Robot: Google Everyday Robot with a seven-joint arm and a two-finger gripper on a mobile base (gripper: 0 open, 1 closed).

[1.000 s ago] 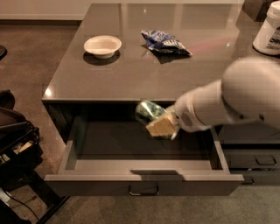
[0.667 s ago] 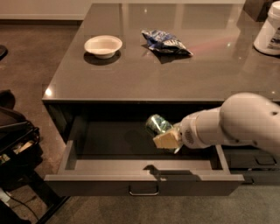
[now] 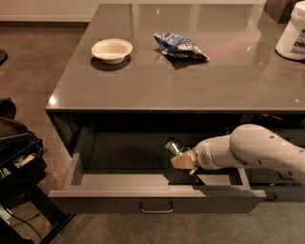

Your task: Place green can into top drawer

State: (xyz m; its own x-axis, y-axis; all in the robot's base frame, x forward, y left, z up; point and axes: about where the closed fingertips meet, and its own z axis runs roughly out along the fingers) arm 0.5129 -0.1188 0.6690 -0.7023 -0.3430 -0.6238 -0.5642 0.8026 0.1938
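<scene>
Floor [image 3: 28, 62]: brown, mottled, left of frame. Wall base [image 3: 43, 8]: pale strip, upper left. Cabinet countertop [image 3: 157, 81]: glossy grey, light glints. Dark equipment [image 3: 16, 157]: lower left. Gripper [image 3: 183, 161]: lower centre, clasping green can [image 3: 174, 146].

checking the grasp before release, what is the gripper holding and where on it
The gripper holds the green can by its lower end, tilted, inside the open top drawer.

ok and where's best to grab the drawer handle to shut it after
Take the silver bar handle at its middle, coming from the front and pinching it top and bottom: it lies horizontal at the top drawer's front centre. The gripper is inside the drawer, shut on the tilted green can.
</scene>
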